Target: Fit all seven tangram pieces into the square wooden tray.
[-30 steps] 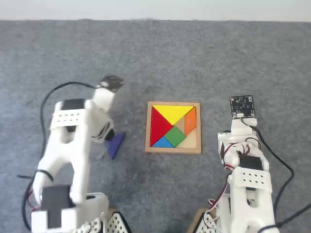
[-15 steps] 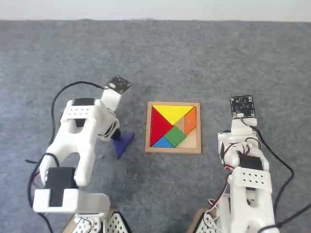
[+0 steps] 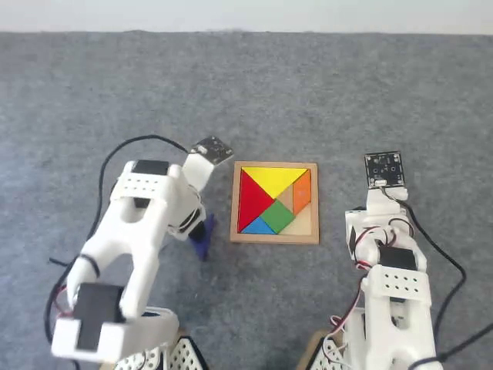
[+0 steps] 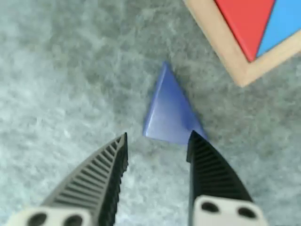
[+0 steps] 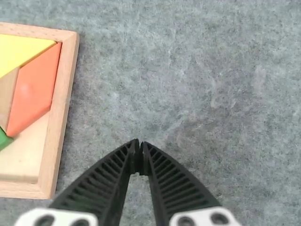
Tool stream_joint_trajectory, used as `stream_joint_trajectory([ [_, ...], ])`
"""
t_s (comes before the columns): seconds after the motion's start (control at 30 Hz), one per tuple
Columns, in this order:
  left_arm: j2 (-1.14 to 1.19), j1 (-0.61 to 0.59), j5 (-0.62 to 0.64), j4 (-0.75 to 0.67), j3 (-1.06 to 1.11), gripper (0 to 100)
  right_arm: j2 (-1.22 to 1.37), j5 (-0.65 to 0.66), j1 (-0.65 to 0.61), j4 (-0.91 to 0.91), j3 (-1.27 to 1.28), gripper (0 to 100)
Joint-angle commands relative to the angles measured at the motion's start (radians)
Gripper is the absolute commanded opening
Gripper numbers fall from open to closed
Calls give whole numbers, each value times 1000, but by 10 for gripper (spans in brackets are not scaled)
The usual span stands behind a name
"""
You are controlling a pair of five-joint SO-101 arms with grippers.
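left gripper: fingers apart, nothing clamped | blue triangle: on grey carpet, just beyond the fingertips, near the tray's near-left corner | right gripper: fingers together, right of tray

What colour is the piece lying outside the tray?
The piece is dark blue; the left wrist view shows it best.
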Motion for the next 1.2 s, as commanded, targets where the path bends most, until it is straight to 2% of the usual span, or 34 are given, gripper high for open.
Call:
stream_joint_trajectory([
  [0.0, -87, 26, 8, 18, 53, 204, 12, 11, -1, -19, -58, 7],
  [0.27, 143, 64, 71, -157, 67, 203, 12, 11, -1, -19, -58, 7],
  [0.37, 213, 51, 87, -104, -18, 203, 12, 11, -2, -18, -58, 7],
  [0.53, 233, 83, 92, -92, -24, 199, 12, 11, -4, -18, -58, 7],
  [0.67, 233, 124, 92, -81, -12, 157, 12, 11, -2, -18, -58, 7],
  [0.83, 232, 120, 92, -81, -48, 114, 12, 11, -2, -18, -58, 7],
  [1.0, 158, 127, 61, 23, -150, 73, 12, 11, -2, -18, -58, 7],
  [1.17, -11, 121, -6, 213, -286, 32, 12, 11, -2, -18, -58, 7],
])
